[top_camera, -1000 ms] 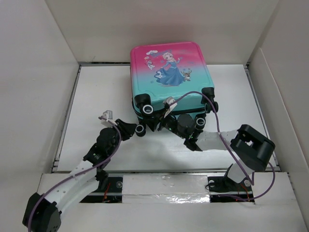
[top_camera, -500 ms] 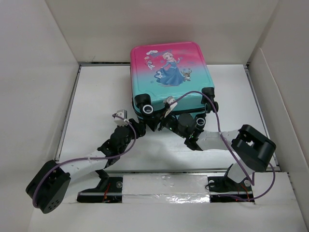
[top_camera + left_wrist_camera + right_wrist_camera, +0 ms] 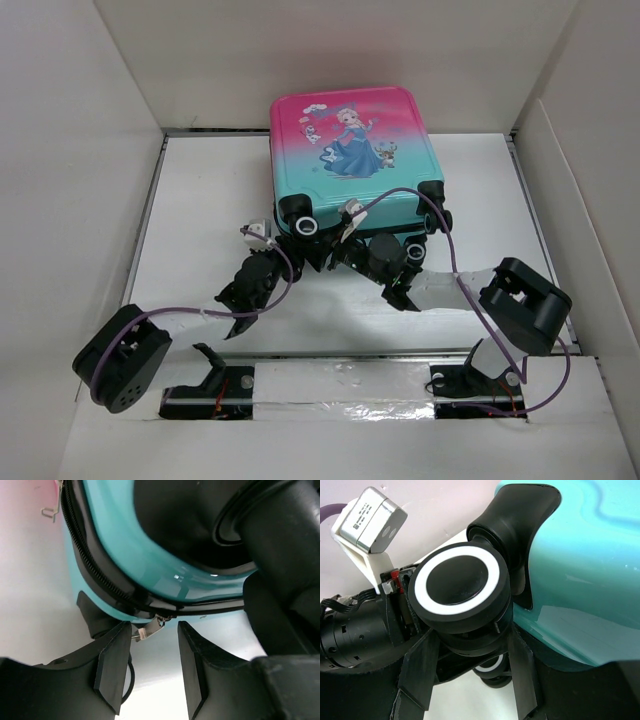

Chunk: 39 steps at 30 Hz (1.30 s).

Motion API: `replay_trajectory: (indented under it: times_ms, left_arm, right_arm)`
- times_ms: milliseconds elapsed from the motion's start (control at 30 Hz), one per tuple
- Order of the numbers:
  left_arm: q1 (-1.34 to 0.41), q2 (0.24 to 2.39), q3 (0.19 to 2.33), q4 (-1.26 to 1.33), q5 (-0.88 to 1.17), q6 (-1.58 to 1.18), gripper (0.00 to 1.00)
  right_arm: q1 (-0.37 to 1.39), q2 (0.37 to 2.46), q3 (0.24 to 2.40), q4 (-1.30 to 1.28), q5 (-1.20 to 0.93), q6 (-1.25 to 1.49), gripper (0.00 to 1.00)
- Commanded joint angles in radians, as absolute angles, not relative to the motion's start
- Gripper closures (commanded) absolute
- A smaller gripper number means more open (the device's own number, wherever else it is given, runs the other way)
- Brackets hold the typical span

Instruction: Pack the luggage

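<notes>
Both arms reach in from the near edge of the white worktop [image 3: 200,200], claws meeting at the luggage's near-left corner. Left claw [image 3: 285,255] is low by that corner. In its wrist view the left claw [image 3: 154,636] sits partly spread and holds nothing. The metal zipper pull [image 3: 148,631] hangs at the mouth of the gap, just off the left finger [image 3: 112,665]. Right claw [image 3: 318,255] comes in from the right. In its wrist view the right claw [image 3: 470,640] is clamped on the corner wheel [image 3: 460,587], one finger on each side. Luggage [image 3: 345,150] lies flat at far centre, print up, zipped along the visible seam, wheels facing near.
</notes>
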State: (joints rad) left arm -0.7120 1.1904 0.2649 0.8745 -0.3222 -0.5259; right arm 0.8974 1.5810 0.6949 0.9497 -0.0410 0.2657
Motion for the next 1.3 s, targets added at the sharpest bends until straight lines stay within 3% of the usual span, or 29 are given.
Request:
replay_trajectory:
  times_ms: [0,367,500,567,933,1267]
  left_arm:
    - [-0.715,1.201,0.308,0.979,-0.324,-0.503,0.62]
    - [-0.715,1.299,0.310,1.091,-0.390,-0.557,0.76]
    - [-0.715,1.298,0.307,1.108,-0.434,-0.561,0.95]
    - [-0.715,1.279,0.313,1.088,-0.460,-0.545,1.00]
    - [-0.698,1.112,0.256,0.832,-0.615,-0.471,1.00]
    - [-0.627,1.048,0.270,0.732,-0.588,-0.483,1.00]
  right_arm:
    - [0.870,1.542,0.758,1.045,0.009,0.270,0.62]
    - [0.870,1.536,0.752,1.037,-0.023,0.282,0.63]
    - [0.870,1.529,0.746,1.037,-0.023,0.284,0.63]
    - [0.870,1.526,0.739,1.040,-0.018,0.285,0.63]
    - [0.850,1.468,0.696,1.046,-0.015,0.302,0.69]
    - [0.859,1.350,0.624,0.970,-0.008,0.296,0.68]
